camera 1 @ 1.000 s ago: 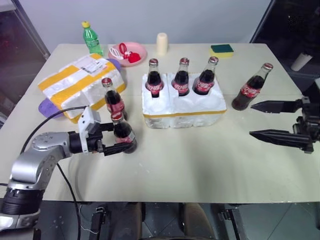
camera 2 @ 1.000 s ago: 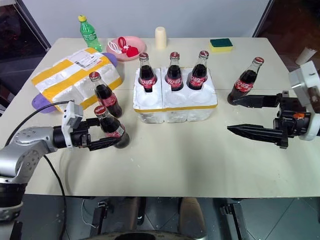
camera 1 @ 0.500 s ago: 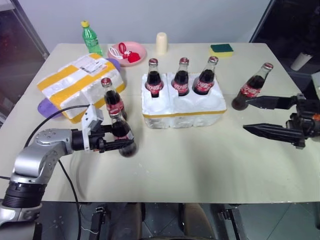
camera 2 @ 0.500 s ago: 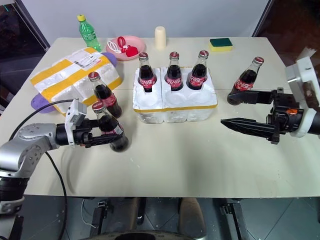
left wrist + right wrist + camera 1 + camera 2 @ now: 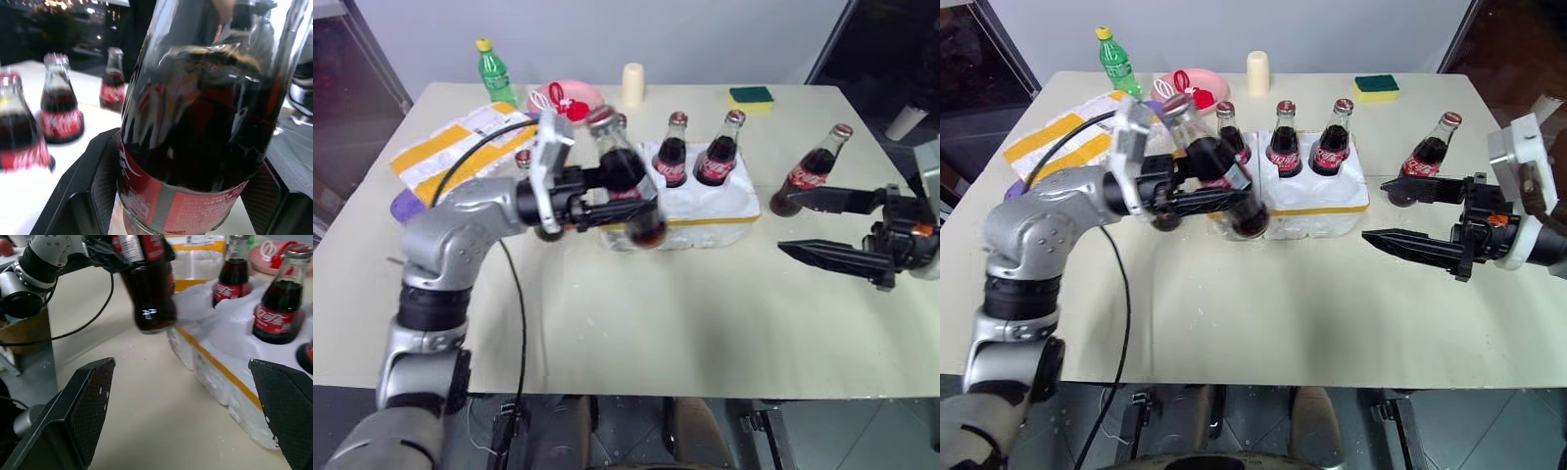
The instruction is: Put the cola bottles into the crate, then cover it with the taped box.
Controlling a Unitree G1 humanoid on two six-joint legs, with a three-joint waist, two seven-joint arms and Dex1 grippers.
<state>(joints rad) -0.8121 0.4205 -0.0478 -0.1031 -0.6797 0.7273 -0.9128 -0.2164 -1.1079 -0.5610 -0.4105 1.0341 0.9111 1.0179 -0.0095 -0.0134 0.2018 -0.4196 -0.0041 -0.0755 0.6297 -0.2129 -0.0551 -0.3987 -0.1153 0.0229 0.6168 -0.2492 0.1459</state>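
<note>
The left pincer (image 5: 625, 208) is clamped on a cola bottle (image 5: 625, 176), one finger on each side of its lower body, and holds it in the air, tilted, over the front left part of the crate (image 5: 724, 211). The crate sits in the middle of the worktop (image 5: 636, 313): a low white foam tray with a yellow band round its side. Three more bottles stand upright in its back row, one at the left (image 5: 1230, 137) partly hidden behind the lifted bottle, one in the middle (image 5: 673, 155) and one at the right (image 5: 718, 155). A fifth bottle (image 5: 810, 171) stands on the worktop to the right of the crate, and a sixth (image 5: 522, 162) shows only its cap and base behind the left arm. The right pincer (image 5: 822, 227) hangs above the right side of the worktop with its two black fingers spread wide and nothing between them; the far finger reaches close to the base of the fifth bottle, though I cannot tell whether it touches. The taped box (image 5: 450, 152), white foam with broad yellow bands and a shipping label, lies at the back left, well apart from the crate. Along the far edge stand a green bottle (image 5: 493, 73), a pink dish (image 5: 570, 98), a cream cup (image 5: 632, 84) and a sponge (image 5: 750, 96).
</note>
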